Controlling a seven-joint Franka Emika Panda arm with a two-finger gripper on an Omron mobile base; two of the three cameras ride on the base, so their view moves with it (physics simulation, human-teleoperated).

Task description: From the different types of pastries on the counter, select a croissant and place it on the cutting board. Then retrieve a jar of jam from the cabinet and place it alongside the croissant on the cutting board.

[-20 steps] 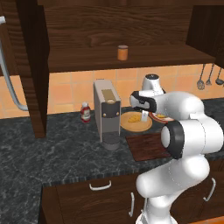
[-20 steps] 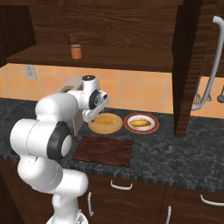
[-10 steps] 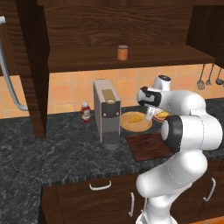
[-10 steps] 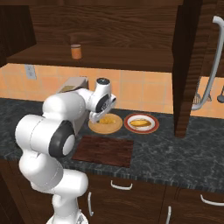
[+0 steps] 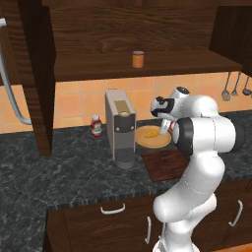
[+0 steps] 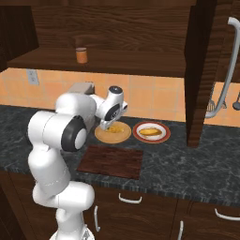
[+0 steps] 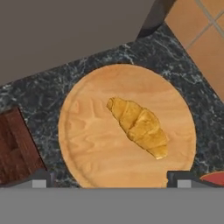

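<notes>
Right base view: marbled counter (image 6: 206,164) under dark cabinet (image 6: 140,33), orange-tiled wall (image 6: 154,96).

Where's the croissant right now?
The croissant lies near the middle of the round wooden disc on the counter, below the open gripper, between the cutting board and the red-rimmed plate.

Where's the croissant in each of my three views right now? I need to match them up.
Left base view: croissant right of centre, beside the coffee machine.
Right base view: left of centre, just below the hand.
Hand view: centre.
Shared landmark: the round wooden disc it lies on, next to the cutting board.
</notes>
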